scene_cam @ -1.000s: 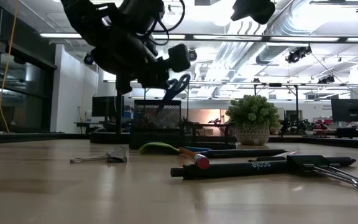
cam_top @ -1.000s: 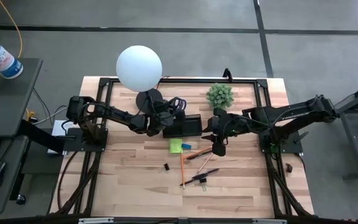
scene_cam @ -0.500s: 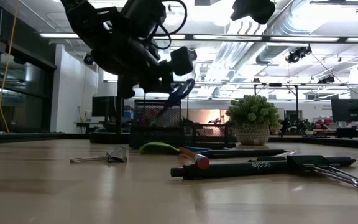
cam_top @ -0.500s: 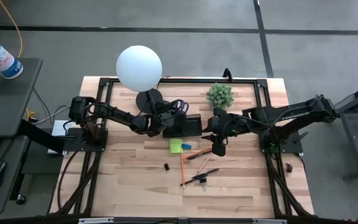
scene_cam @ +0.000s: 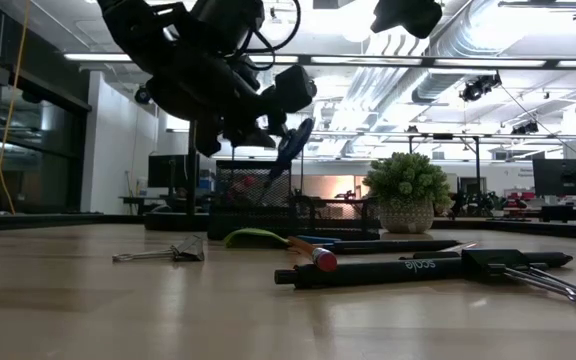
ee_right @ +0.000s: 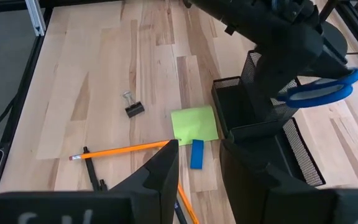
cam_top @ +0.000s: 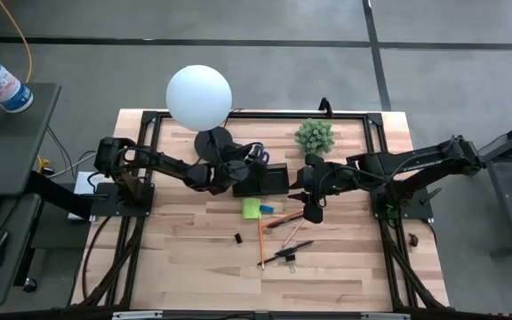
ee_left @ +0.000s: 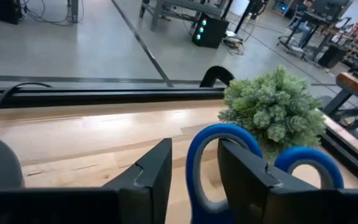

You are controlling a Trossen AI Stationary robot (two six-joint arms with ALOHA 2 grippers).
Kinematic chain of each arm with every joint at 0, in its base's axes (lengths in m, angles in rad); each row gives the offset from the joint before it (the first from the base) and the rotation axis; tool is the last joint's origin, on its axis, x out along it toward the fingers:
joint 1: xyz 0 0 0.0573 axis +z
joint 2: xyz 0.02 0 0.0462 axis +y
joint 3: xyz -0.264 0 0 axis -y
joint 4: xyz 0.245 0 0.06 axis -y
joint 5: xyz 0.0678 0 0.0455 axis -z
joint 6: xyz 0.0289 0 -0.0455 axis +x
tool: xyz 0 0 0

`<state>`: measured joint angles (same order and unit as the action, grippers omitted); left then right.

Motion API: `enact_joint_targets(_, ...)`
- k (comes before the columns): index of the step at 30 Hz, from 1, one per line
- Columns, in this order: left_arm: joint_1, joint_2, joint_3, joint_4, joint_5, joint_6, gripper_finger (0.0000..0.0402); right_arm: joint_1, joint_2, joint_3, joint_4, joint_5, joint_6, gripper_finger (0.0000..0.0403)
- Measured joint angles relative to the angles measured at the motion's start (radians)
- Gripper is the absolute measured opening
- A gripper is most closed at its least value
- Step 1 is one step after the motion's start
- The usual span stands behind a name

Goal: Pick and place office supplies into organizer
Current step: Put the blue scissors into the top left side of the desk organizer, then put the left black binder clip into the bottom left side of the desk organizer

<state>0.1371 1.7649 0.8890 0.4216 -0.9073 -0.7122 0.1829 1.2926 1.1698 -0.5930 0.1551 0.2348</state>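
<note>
From above, the left gripper (cam_top: 243, 169) hangs over the black mesh organizer (cam_top: 269, 180), blue-handled scissors (cam_top: 254, 153) at its tip; the right gripper (cam_top: 312, 212) hovers just beside the organizer, over the orange pencil (cam_top: 281, 219). At table height, the scissors (scene_cam: 290, 150) stand tilted in the organizer (scene_cam: 253, 200), handles up against the left gripper (scene_cam: 268, 125). The left wrist camera shows a scissor handle loop (ee_left: 219, 165) between fingers (ee_left: 157, 180) set apart, not pinching it. The right wrist camera shows its fingers (ee_right: 166, 171) apart and empty, with the lime-green sticky-note pad (ee_right: 194, 124), small blue block (ee_right: 196, 154) and binder clip (ee_right: 133, 107) beside the organizer (ee_right: 272, 137).
</note>
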Motion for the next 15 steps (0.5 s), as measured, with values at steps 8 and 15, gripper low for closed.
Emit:
enact_joint_targets(8, 0.000, -0.007, 0.000, -0.083, 0.051, -0.001, 0.0125, 0.000, 0.000, 0.000, 0.000, 0.000, 0.000, 0.0108)
enact_joint_targets(15, 0.000, -0.026, 0.001, -0.084, 0.054, 0.007, 0.0152, 0.000, 0.000, 0.000, 0.001, 0.000, 0.000, 0.0108)
